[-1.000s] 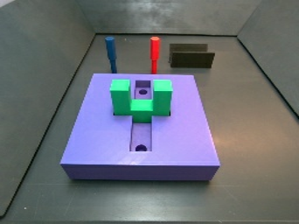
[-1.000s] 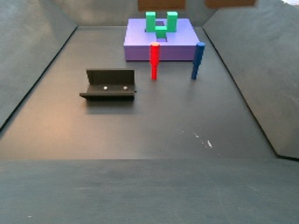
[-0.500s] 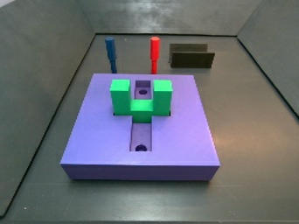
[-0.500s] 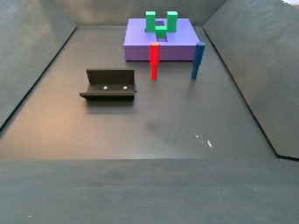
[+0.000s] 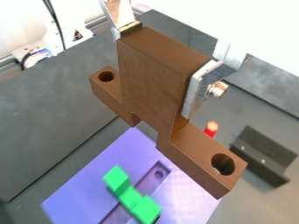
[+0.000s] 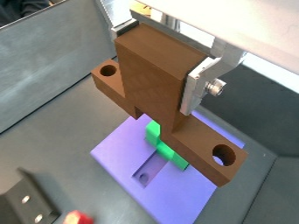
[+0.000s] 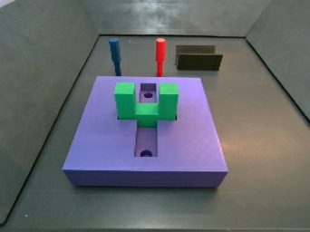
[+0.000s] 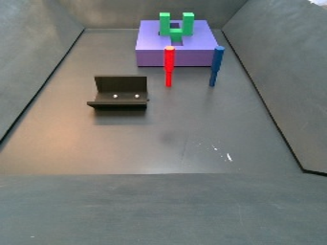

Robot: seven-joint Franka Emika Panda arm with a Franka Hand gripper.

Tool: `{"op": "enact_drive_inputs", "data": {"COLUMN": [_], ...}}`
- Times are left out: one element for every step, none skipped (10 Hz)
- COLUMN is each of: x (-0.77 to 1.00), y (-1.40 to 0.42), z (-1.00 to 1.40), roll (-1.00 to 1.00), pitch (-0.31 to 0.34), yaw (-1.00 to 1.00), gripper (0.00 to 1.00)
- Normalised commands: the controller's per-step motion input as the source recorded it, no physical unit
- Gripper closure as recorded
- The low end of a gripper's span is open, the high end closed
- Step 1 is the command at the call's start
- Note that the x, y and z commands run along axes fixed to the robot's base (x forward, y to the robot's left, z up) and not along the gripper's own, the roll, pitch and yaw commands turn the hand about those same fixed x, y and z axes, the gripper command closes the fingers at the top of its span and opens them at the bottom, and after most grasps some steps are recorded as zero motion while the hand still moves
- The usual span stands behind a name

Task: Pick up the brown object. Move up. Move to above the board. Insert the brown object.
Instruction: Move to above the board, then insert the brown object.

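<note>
My gripper (image 5: 158, 66) is shut on the brown object (image 5: 152, 92), a wood-coloured cross with a round hole at each end of its crossbar. Both wrist views show it (image 6: 158, 83) held high above the board (image 6: 119, 155). The silver fingers (image 6: 198, 83) press on its two sides. The lavender board (image 7: 109, 136) lies flat on the floor with a green U-shaped block (image 7: 145, 101) on its slot. The block also shows below the piece (image 5: 122, 185). Neither the gripper nor the brown object shows in the side views.
A red peg (image 7: 160, 56) and a blue peg (image 7: 115, 56) stand upright by the board's edge. The dark fixture (image 8: 119, 93) stands apart from the board, also seen from the wrist (image 5: 263, 153). Grey walls enclose the floor.
A brown patch at the top edge of a side view one second ago has gone from view. The board, pegs and fixture have not moved.
</note>
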Motion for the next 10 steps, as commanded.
{"op": "enact_drive_inputs", "data": {"x": [0.09, 0.00, -0.01, -0.07, -0.19, 0.00, 0.05, 0.03, 0.07, 0.07], "y": [-0.24, 0.01, 0.00, 0.00, 0.00, -0.03, -0.03, -0.04, -0.04, -0.08], "z": [0.04, 0.00, 0.00, 0.00, -0.04, -0.02, -0.17, -0.28, -0.54, -0.56], "roll": [0.02, -0.01, 0.00, 0.00, -0.04, 0.00, 0.02, 0.10, 0.11, 0.17], "pitch": [0.115, 0.000, 0.000, -0.043, -0.149, -0.149, -0.199, -0.234, -0.251, -0.214], "yaw": [0.01, 0.00, -0.03, -0.15, -0.41, -0.85, -0.91, -0.84, -0.86, -0.85], "gripper": [1.00, 1.00, 1.00, 1.00, 1.00, 1.00, 1.00, 1.00, 1.00, 1.00]}}
